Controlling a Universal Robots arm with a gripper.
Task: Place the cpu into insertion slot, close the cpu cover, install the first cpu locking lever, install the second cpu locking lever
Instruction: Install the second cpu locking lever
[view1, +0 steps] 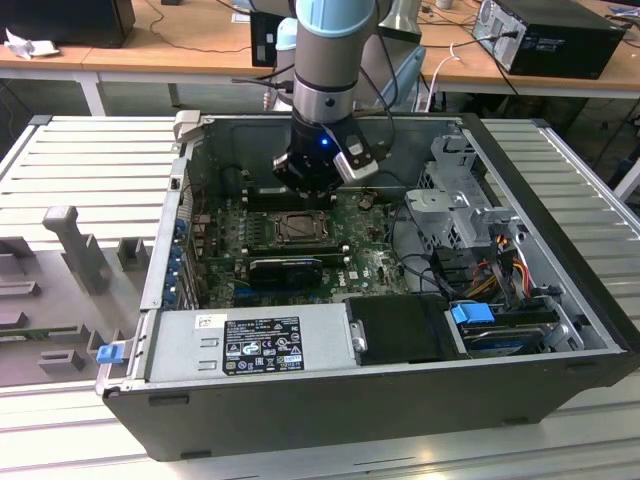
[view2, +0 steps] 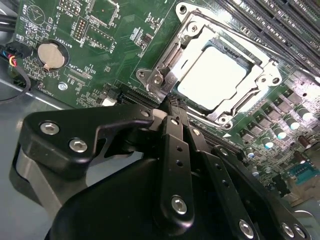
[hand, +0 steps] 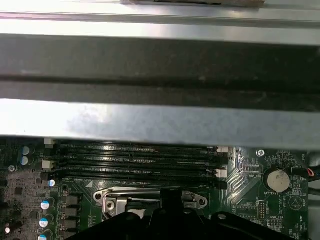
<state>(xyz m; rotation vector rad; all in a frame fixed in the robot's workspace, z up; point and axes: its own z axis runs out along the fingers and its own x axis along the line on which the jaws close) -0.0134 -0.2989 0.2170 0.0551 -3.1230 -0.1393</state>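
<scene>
Open computer case (view1: 560, 300) on slatted worktop (view1: 90, 170): cpu (view2: 212, 75) seated in slot (view2: 250, 62), cover (view2: 170, 60) down. Pincer (view2: 176, 102), fingers together and empty, at the cover's 7 o'clock corner.

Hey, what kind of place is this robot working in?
Probably a lab or workshop for computer assembly: an open desktop case lies on a ribbed metal bench, and wooden desks with cables and another computer stand behind.

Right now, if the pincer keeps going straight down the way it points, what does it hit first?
Most likely the cpu cover at its near edge: in the second wrist view the pincer tips sit right by the frame around the cpu. Whether they already touch it is unclear.
</scene>
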